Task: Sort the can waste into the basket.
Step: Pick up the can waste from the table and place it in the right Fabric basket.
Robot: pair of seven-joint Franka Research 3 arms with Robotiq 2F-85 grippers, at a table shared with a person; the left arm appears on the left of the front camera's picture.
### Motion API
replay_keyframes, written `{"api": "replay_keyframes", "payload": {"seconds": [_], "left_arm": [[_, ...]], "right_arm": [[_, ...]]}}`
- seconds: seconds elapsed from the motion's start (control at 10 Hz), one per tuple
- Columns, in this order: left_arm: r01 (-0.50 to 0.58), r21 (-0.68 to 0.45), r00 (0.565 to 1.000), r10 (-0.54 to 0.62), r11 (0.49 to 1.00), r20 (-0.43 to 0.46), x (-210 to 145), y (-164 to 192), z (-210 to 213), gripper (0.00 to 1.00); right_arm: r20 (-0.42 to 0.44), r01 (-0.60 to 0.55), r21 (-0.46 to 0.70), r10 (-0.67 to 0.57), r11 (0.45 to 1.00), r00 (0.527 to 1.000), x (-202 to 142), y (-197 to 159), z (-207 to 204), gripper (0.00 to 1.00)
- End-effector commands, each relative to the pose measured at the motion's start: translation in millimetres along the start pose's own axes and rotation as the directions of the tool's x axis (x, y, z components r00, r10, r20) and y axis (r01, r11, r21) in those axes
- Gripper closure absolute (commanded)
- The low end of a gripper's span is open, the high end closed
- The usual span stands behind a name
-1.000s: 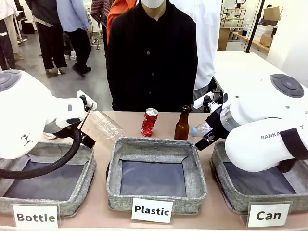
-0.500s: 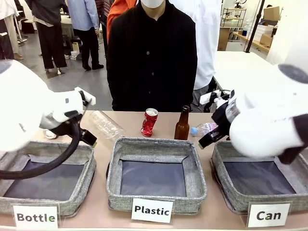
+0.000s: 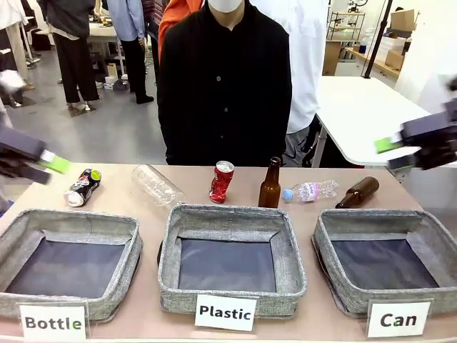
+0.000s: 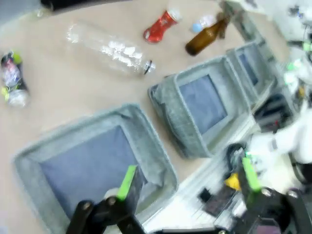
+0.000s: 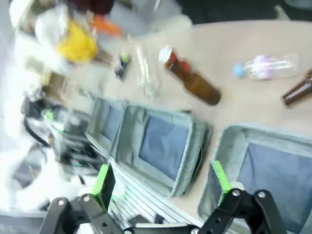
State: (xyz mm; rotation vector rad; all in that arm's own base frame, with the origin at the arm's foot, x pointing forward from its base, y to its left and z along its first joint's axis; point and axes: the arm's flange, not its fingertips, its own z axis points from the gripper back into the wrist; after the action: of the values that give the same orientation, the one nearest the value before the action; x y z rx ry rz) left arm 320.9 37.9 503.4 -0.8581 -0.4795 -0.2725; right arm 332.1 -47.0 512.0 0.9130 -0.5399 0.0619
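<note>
My left gripper [image 4: 188, 176] and right gripper [image 5: 162, 178]: fingers spread, empty. The black can [image 3: 82, 187] lies nearest the left, long axis diagonal.

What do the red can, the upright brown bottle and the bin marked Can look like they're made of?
Red can: thin painted metal, probably aluminium; it's crumpled, with a silver top. Upright brown bottle: glossy amber glass, apparently, translucent. Can basket: matte grey woven fabric with a darker lining.

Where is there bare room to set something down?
Bare: the tabletop between the crushed black can and the lying clear plastic bottle; the floor of the grey woven "Can" basket. Crowded: back row from the crushed red can past the upright brown glass bottle to the lying brown glass bottle.
</note>
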Motion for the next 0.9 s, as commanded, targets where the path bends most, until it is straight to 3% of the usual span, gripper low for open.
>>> {"api": "replay_keyframes", "payload": {"seconds": [0.0, 0.1, 0.2, 0.3, 0.4, 0.8], "left_arm": [[-0.244, -0.151, 0.937, 0.273, 0.958, 0.218, -36.6, 86.0, 44.6, 0.00], [-0.439, -0.172, 0.812, 0.472, 0.882, 0.343, -52.3, 119.8, 59.9, 0.00], [-0.445, -0.216, 0.768, 0.494, 0.869, 0.407, -70.4, 124.7, 64.2, 0.00], [-0.455, -0.153, 0.762, 0.472, 0.877, 0.442, -69.3, 111.8, 58.4, 0.00], [-0.398, -0.144, 0.856, 0.423, 0.906, 0.298, -69.5, 129.1, 94.4, 0.00], [-0.398, -0.144, 0.856, 0.423, 0.906, 0.298, -69.5, 129.1, 94.4, 0.00]], "right_arm": [[0.174, 0.174, 0.113, -0.192, 0.978, 0.966, -54.4, -80.5, 7.9, 0.00], [0.241, 0.223, 0.117, -0.245, 0.968, 0.939, -68.2, -99.1, 17.3, 0.00], [0.294, 0.234, 0.118, -0.259, 0.965, 0.920, -77.7, -108.1, 27.7, 0.00], [0.336, 0.244, 0.061, -0.251, 0.968, 0.908, -82.1, -108.0, 32.6, 0.00], [0.249, 0.270, 0.100, -0.286, 0.958, 0.925, -16.5, -116.5, 64.9, 0.00], [0.249, 0.270, 0.100, -0.286, 0.958, 0.925, -16.5, -116.5, 64.9, 0.00]]}}
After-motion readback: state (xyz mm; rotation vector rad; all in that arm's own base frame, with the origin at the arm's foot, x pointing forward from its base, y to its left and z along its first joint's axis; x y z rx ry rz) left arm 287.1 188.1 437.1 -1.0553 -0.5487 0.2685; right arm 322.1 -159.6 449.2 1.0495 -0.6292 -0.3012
